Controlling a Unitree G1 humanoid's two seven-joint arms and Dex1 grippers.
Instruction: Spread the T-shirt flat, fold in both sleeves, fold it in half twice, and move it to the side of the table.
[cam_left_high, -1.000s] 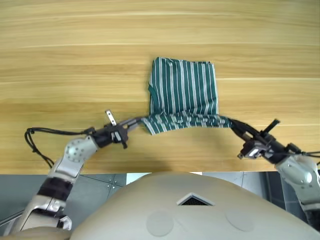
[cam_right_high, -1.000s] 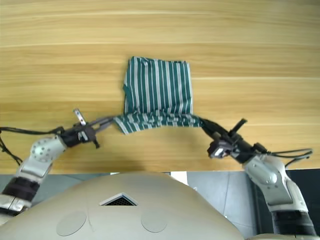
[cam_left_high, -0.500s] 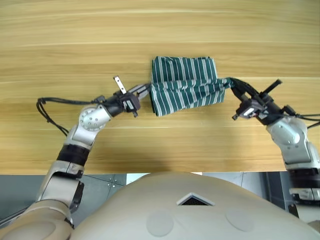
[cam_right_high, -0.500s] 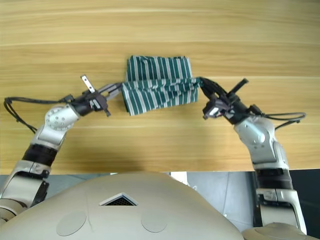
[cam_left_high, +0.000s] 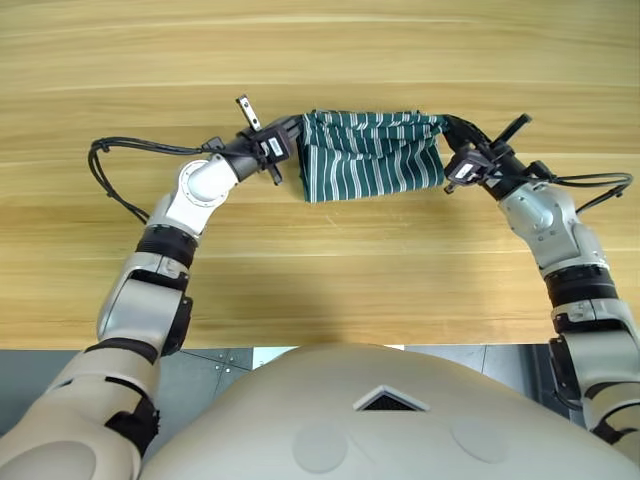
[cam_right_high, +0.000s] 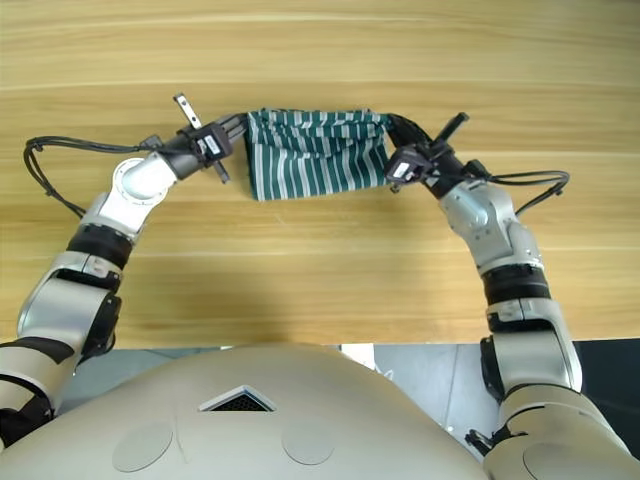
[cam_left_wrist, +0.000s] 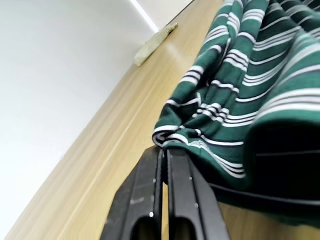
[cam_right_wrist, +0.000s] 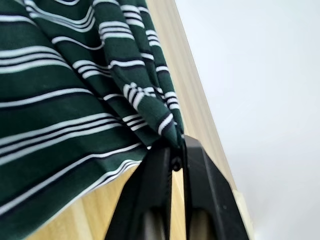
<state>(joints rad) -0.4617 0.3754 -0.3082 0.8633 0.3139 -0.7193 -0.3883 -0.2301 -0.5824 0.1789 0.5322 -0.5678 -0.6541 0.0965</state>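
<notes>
Now, each pinched tight on a corner, the left gripper (cam_left_high: 295, 135) and right gripper (cam_left_high: 445, 125) have carried the T-shirt's (cam_left_high: 370, 168) near edge across the table (cam_left_high: 320, 50) to its far edge, so this half-fold looks nearly laid.

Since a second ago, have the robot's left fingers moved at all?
Yes. The left fingers, clamped on the T-shirt, went farther across the table, away from its near edge.
</notes>
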